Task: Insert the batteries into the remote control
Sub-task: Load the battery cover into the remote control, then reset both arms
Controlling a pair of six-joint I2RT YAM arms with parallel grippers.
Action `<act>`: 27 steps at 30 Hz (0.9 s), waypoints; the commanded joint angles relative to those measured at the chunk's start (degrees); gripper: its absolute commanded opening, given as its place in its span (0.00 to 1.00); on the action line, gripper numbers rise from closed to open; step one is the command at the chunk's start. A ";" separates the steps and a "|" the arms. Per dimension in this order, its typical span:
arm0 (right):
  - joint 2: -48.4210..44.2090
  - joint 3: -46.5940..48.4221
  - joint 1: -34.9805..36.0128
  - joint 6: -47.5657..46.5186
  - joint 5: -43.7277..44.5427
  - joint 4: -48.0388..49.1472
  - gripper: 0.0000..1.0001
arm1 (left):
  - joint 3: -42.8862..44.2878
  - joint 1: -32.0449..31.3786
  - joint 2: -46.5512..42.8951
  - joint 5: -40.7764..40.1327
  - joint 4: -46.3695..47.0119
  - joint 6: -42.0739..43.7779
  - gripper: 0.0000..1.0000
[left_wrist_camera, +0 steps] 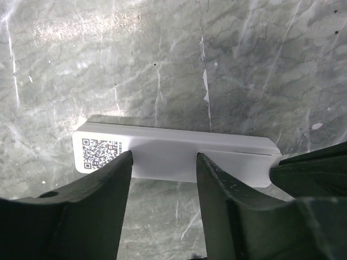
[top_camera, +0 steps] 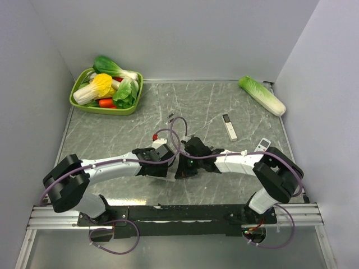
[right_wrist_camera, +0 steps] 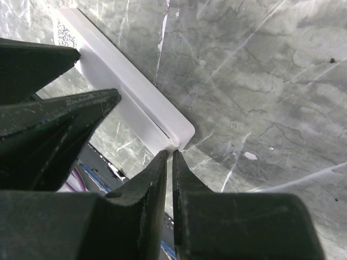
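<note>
The white bar-shaped remote control [left_wrist_camera: 233, 160] lies on the grey marble table under both wrists, with a QR sticker [left_wrist_camera: 100, 153] near one end. It also shows in the right wrist view [right_wrist_camera: 141, 103]. In the top view the grippers hide part of it. My left gripper [left_wrist_camera: 164, 158] is open, with both fingertips over the remote's broad white face. My right gripper [right_wrist_camera: 173, 153] is shut, with its tips touching the corner of the remote's other end at a seam. The two grippers meet mid-table, left [top_camera: 166, 157] and right [top_camera: 188, 161]. No green batteries show in any view.
A white remote with a black end [top_camera: 229, 126] and another small remote [top_camera: 262, 144] lie to the right. Tiny dark pieces [top_camera: 171, 116] lie behind the grippers. A green vegetable basket [top_camera: 76, 101] sits back left. A cabbage [top_camera: 261, 95] lies back right.
</note>
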 commanded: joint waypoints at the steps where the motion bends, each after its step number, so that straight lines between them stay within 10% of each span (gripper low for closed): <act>1: 2.33 3.98 1.34 -0.35 -0.29 1.63 0.11 | 0.35 -0.59 2.34 2.41 -0.59 -0.12 0.51; 13: 3.30 6.89 2.22 -1.76 0.58 -1.44 0.13 | -0.62 -0.77 1.12 3.20 1.08 -0.73 0.48; 27: -25.34 3.99 -3.65 -17.92 30.43 -20.33 0.80 | -3.52 14.23 -26.82 0.92 4.25 -0.56 0.99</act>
